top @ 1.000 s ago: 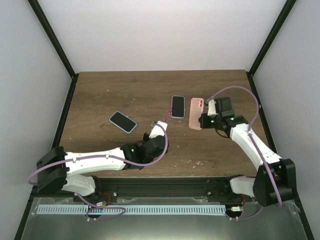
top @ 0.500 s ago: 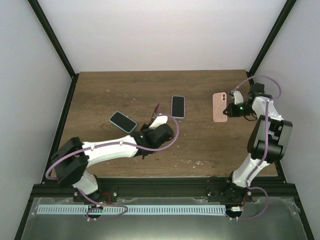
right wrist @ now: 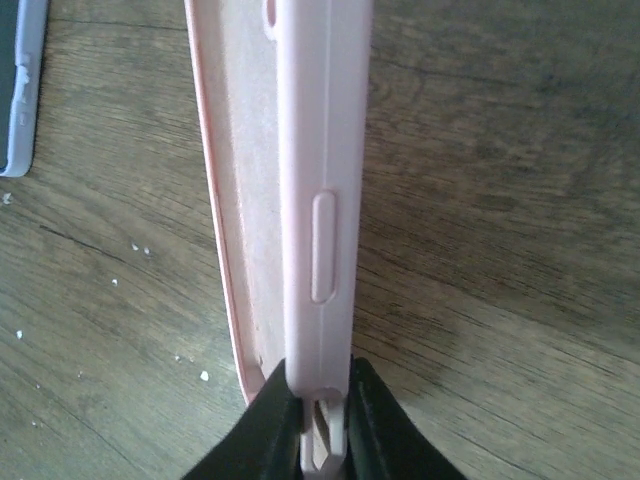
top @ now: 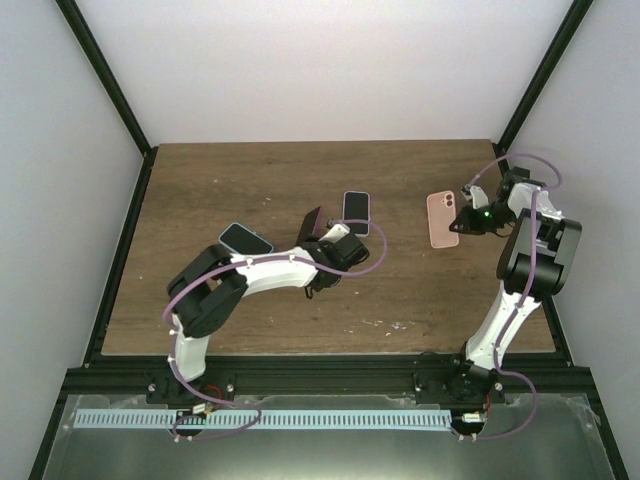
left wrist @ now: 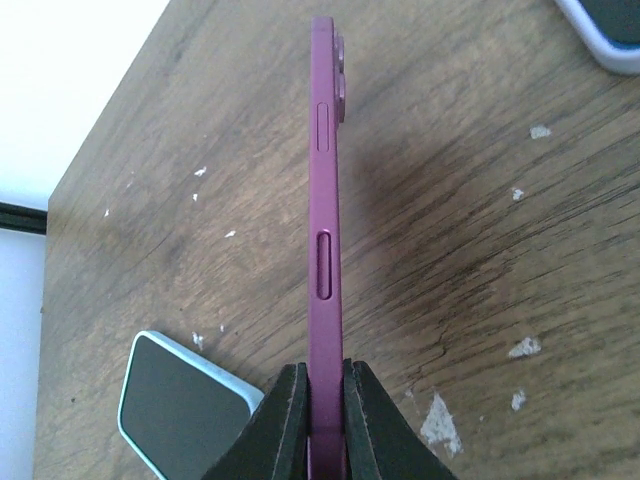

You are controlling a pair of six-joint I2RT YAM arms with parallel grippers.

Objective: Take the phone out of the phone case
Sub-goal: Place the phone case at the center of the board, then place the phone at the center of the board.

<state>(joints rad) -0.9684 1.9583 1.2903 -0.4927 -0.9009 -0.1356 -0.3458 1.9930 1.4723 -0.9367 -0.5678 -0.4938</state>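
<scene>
The pink phone case [top: 441, 218] hangs over the right side of the table, its hollow inside bare in the right wrist view. My right gripper [top: 460, 221] is shut on the case's end rim, and the right wrist view shows the jaws of the gripper [right wrist: 322, 388] pinching the case [right wrist: 310, 150] edge-on. My left gripper [top: 320, 228] is shut on a slim maroon phone [top: 312, 216] near the table's middle. Seen from the left wrist, the phone [left wrist: 325, 200] stands edge-on between the jaws of the gripper [left wrist: 326, 375], side buttons showing.
A phone in a light blue case [top: 245, 238] lies left of my left gripper, screen up [left wrist: 185, 410]. Another phone in a pale case [top: 356, 212] lies just right of it [right wrist: 20, 90]. The wooden table [top: 300, 170] ends at black frame posts.
My right arm has swung the pink case rightward, away from the table's middle. My left arm has folded in and carried the maroon phone farther from my base.
</scene>
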